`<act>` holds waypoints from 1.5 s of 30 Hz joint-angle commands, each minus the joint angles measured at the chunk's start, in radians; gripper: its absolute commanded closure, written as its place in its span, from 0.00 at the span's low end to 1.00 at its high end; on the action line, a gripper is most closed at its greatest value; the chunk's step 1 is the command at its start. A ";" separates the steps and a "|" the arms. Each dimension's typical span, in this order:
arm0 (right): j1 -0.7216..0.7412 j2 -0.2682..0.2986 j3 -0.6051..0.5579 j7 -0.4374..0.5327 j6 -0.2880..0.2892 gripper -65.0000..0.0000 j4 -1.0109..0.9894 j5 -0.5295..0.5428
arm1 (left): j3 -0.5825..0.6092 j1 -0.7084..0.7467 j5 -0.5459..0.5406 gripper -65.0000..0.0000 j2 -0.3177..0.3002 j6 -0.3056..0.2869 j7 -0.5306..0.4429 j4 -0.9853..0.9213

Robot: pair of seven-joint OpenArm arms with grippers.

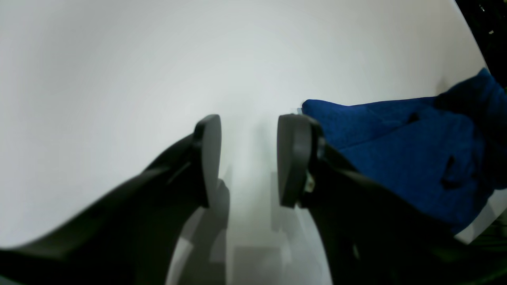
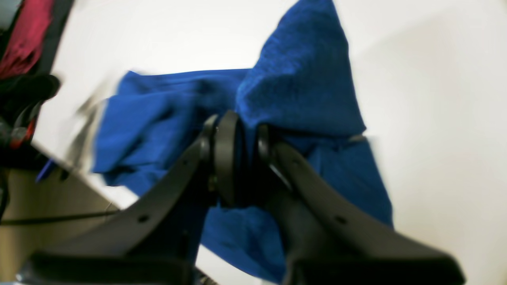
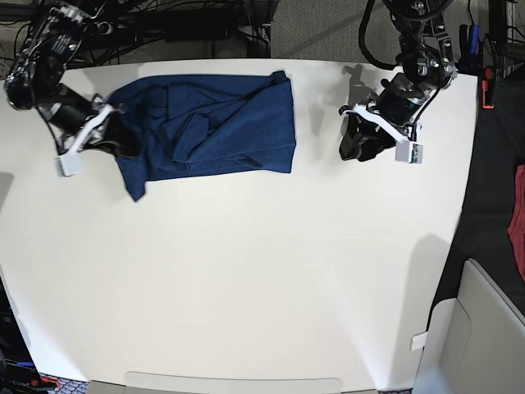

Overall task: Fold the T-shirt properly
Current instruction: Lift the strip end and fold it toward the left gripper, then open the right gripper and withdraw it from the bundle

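The T-shirt [image 3: 217,123] lies in the upper left of the base view, on the white surface [image 3: 246,279], roughly gathered into a rectangle with several overlapping layers and creases. Its fabric is dark navy blue, plain and finely heathered. One narrow tail of cloth hangs down past the lower left corner of the bundle. The right edge is fairly straight; the left side is bunched and uneven.

Step in hand, as judged: a carry of the left end of the garment, already grasped and lifted, in a fold across the bundle. The right gripper [image 2: 241,158] is at that end, its jaws nearly closed on a pinched fold of the T-shirt, with cloth rising above the pads in the right wrist view. That view is blurred, so the depth of the bite cannot be told.

The left gripper [image 1: 247,158] hovers well above bare surface, just beside the right edge of the T-shirt. Its jaws stand apart and hold nothing.

The move calls for a secure pinch through all gathered layers and a controlled carry so the bundle does not drag. The loose tail may trail and spoil the fold.

A reddish cloth [image 3: 518,205] hangs at the right edge, off the surface.
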 commanded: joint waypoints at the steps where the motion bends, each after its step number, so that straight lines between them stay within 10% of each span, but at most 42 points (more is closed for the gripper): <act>1: 0.000 -0.007 -0.011 0.018 0.006 0.94 0.047 0.031 | -0.004 -0.004 -0.016 0.65 -0.006 -0.010 -0.024 0.020; 17: -0.074 -0.288 -0.180 0.018 0.006 0.94 0.149 0.082 | -0.010 0.023 -0.016 0.65 -0.009 -0.010 -0.024 0.018; 45: 0.109 -0.263 -0.448 0.018 0.006 0.91 -0.132 0.001 | -0.004 0.057 -0.016 0.65 -0.007 -0.010 -0.031 0.018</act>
